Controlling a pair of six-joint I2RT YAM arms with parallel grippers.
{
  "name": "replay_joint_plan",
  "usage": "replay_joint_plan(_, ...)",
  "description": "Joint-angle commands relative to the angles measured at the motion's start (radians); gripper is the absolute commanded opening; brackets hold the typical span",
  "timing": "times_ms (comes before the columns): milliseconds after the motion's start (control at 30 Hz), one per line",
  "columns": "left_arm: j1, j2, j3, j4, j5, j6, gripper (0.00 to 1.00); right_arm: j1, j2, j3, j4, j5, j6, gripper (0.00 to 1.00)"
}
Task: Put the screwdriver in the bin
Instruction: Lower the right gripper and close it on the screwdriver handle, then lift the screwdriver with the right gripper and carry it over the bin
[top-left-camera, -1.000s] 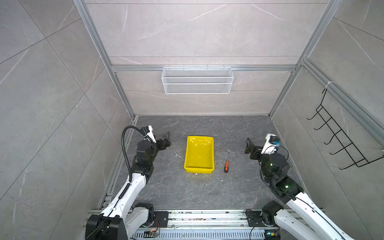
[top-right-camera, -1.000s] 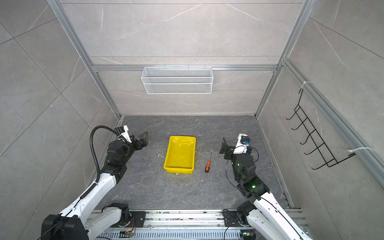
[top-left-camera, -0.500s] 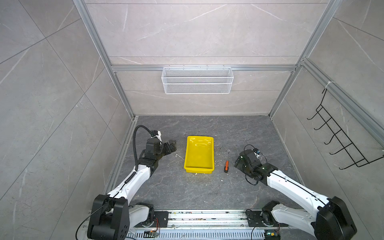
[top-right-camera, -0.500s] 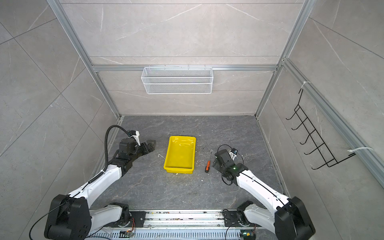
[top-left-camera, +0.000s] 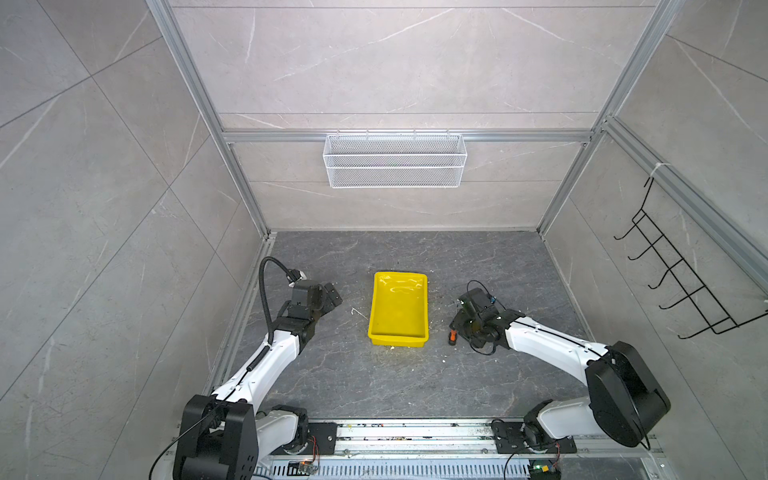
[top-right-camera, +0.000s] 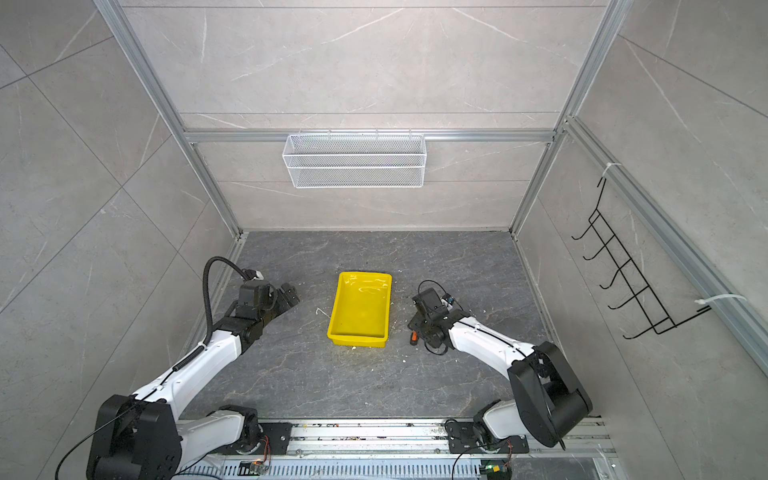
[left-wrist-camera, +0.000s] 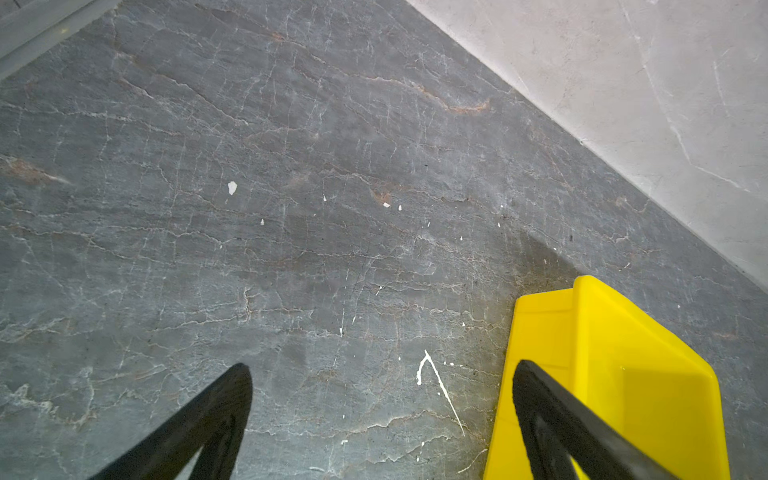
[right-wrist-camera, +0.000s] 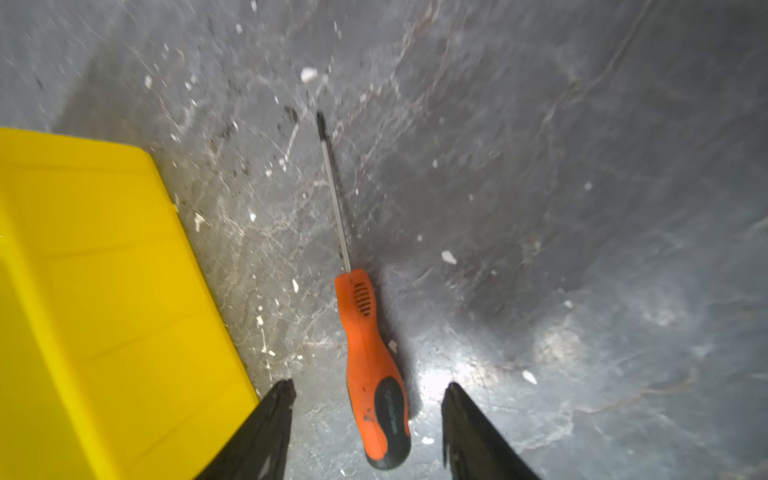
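Grey stone floor (right-wrist-camera: 540, 166): the screwdriver (right-wrist-camera: 365, 353) lies lower centre of the right wrist view, beside the bin (right-wrist-camera: 124, 270) (not in it). The right gripper (right-wrist-camera: 368, 386) has swung down, jaws apart astride its handle, grasp likely next; left gripper (left-wrist-camera: 382, 374) spread.

Both top views look from high up at the front, down and forward toward the back wall (top-left-camera: 395, 62), and take in the whole worktop (top-left-camera: 374, 374) from afar. The left wrist camera sits close over the worktop and looks out past the left pincer (left-wrist-camera: 382, 368) at one corner of the bin (left-wrist-camera: 623, 353). The right wrist camera looks from equally near past the right pincer (right-wrist-camera: 369, 384) at the screwdriver (right-wrist-camera: 365, 332) and the bin's side. All four views share the bin.
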Motion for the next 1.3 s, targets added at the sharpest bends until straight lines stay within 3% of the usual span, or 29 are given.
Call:
replay_joint_plan(0, 0.004, 0.026, 0.009, 0.023, 0.015, 0.008, 1.00, 0.024, 0.046, 0.022, -0.019, -0.019, 0.017, 0.60)
replay_joint_plan(300, 0.007, 0.154, 0.096, -0.030, 0.097, 0.032, 1.00, 0.027, 0.157, 0.074, -0.045, -0.045, -0.051, 0.56)
replay_joint_plan(500, 0.008, 0.114, 0.072, -0.055, 0.016, 0.003, 1.00, 0.027, 0.171, 0.024, 0.009, -0.045, -0.009, 0.43)
replay_joint_plan(733, 0.010, 0.131, 0.090, -0.068, 0.055, 0.003, 1.00, 0.027, 0.087, -0.016, -0.018, -0.015, 0.001, 0.27)
replay_joint_plan(833, 0.010, 0.114, 0.089, -0.087, 0.031, -0.004, 1.00, 0.027, 0.043, 0.002, -0.068, 0.012, -0.019, 0.25)
replay_joint_plan(1067, 0.010, 0.068, 0.054, -0.067, 0.031, -0.016, 1.00, 0.066, -0.066, 0.087, -0.239, 0.166, -0.085, 0.21)
replay_joint_plan(1167, 0.009, 0.058, 0.048, -0.074, 0.023, -0.023, 1.00, 0.126, -0.089, 0.148, -0.305, 0.268, -0.130, 0.21)
replay_joint_plan(1267, 0.009, 0.051, 0.027, -0.044, 0.020, -0.026, 1.00, 0.225, -0.021, 0.296, -0.409, 0.403, -0.162, 0.22)
